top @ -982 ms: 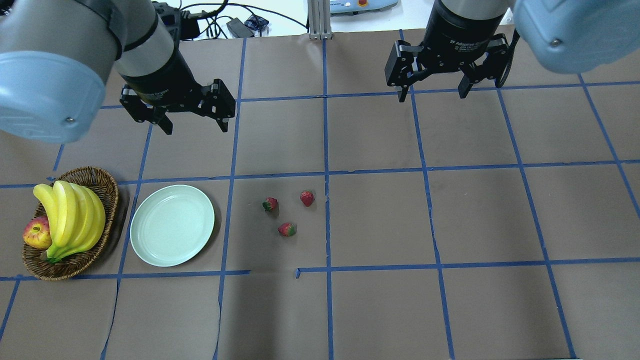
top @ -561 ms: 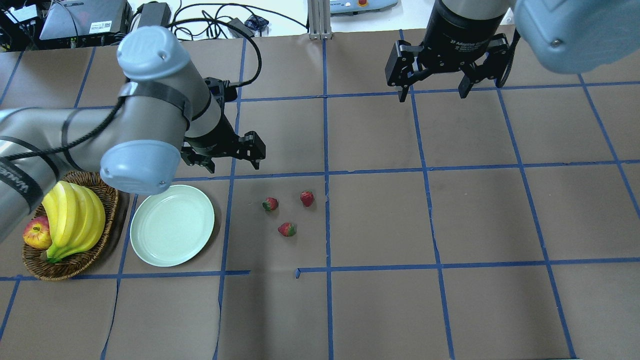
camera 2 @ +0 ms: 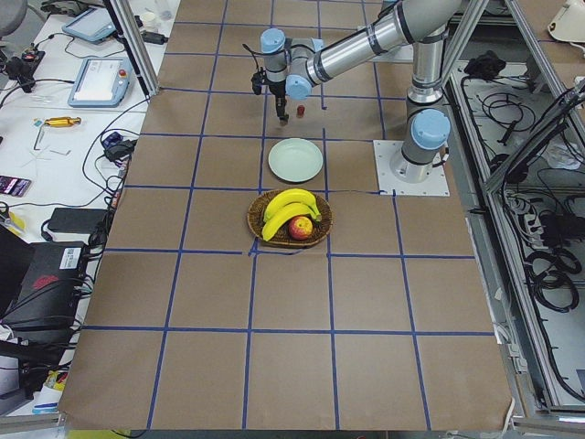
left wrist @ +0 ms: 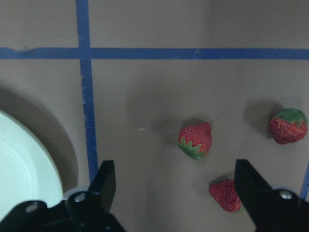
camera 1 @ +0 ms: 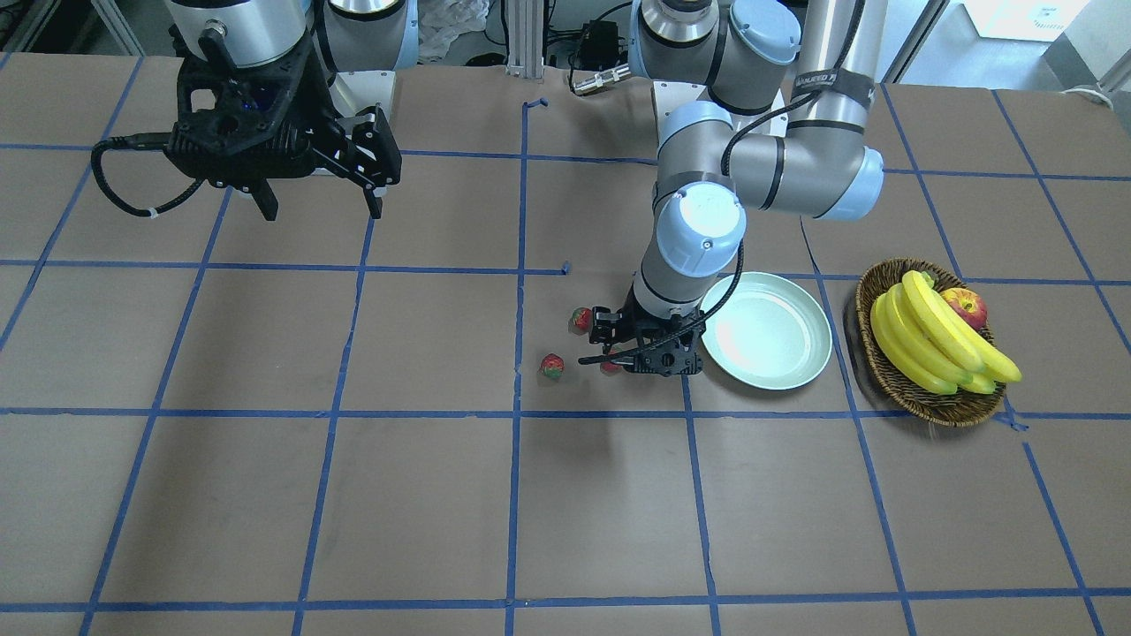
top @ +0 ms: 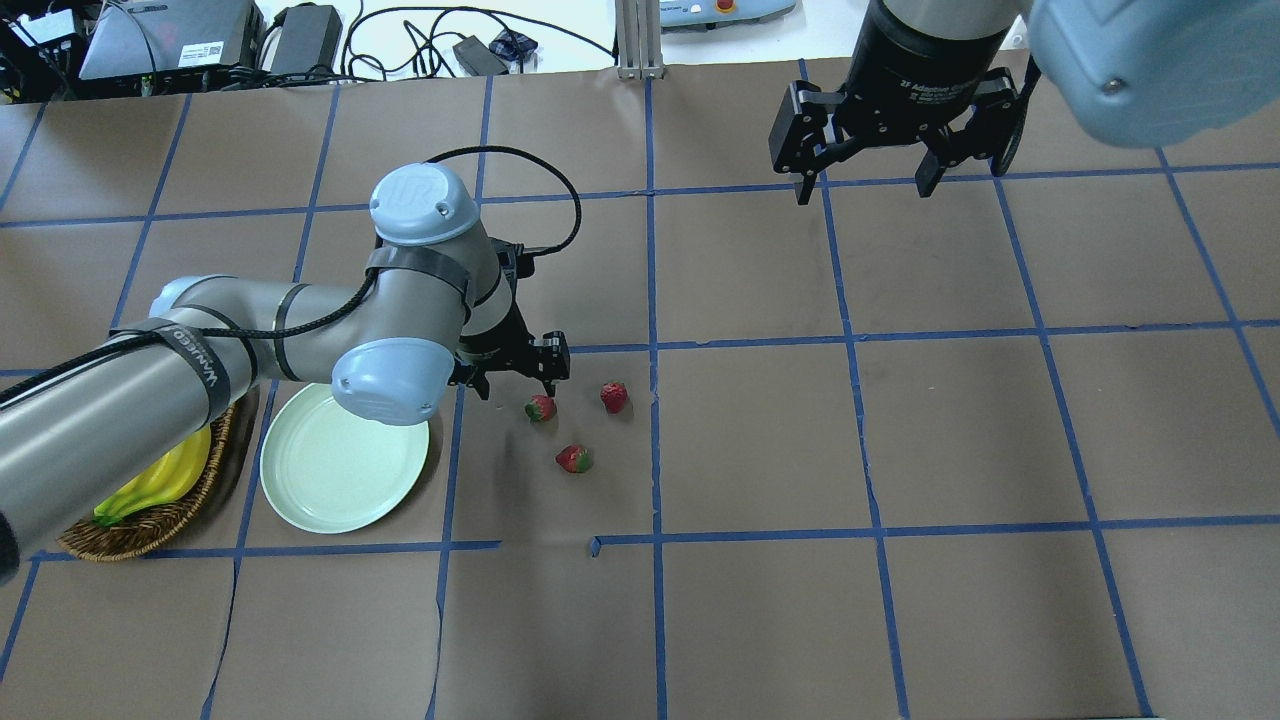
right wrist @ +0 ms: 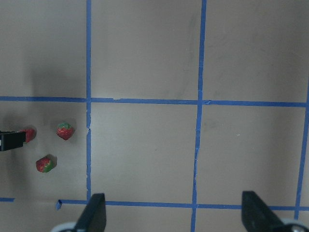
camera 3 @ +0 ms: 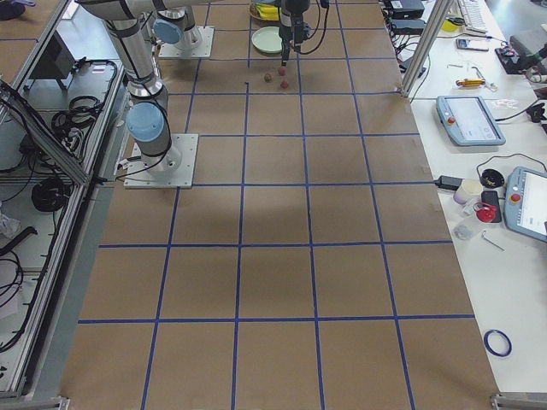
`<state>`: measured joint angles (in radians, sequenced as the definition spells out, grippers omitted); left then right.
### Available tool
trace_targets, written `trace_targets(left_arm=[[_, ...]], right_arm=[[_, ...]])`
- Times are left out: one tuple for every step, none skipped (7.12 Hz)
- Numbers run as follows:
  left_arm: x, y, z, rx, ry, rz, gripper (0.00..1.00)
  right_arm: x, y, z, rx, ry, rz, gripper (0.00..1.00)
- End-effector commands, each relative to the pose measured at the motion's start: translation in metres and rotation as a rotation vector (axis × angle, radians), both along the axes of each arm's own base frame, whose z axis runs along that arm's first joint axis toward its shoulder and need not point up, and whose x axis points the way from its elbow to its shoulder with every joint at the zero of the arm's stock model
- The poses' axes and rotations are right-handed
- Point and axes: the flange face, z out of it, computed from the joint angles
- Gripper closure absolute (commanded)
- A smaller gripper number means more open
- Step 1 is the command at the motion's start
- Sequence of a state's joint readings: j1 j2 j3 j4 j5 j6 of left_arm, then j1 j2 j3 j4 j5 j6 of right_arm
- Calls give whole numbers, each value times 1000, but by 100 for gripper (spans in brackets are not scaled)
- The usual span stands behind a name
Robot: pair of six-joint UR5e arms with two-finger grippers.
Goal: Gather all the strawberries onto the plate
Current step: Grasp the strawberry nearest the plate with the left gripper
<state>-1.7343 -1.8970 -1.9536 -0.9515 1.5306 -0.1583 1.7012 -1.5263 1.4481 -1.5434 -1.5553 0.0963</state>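
Observation:
Three strawberries lie close together on the brown table: one (top: 540,408), one (top: 614,397) and one (top: 574,459). The pale green plate (top: 345,455) sits to their left, empty. My left gripper (top: 515,383) is open and low, just behind the strawberry nearest the plate, touching nothing. In the left wrist view that berry (left wrist: 195,140) lies ahead between the open fingers (left wrist: 104,181), with the other two (left wrist: 288,125) (left wrist: 226,195) to the right and the plate's rim (left wrist: 24,179) at left. My right gripper (top: 864,190) is open and empty, high at the back right.
A wicker basket (camera 1: 928,402) with bananas (camera 1: 928,340) and an apple (camera 1: 965,306) stands beside the plate, on the side away from the berries. Blue tape lines grid the table. Cables and equipment lie beyond the back edge.
My left arm has swung from the back left forward and down to the strawberries, still open. The right arm, berries and plate have not moved.

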Motion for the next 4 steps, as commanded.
trace_targets(left_arm=[[-12, 0, -22, 1, -44, -10, 25], [-14, 2, -22, 0, -51, -1, 38], [-15, 2, -22, 2, -50, 1, 62], [-15, 1, -21, -2, -50, -1, 84]], right_arm=[[0, 0, -1, 2, -1, 0, 0], [0, 0, 0, 0, -1, 0, 0], [0, 0, 0, 0, -1, 0, 0], [0, 0, -1, 2, -1, 0, 0]])
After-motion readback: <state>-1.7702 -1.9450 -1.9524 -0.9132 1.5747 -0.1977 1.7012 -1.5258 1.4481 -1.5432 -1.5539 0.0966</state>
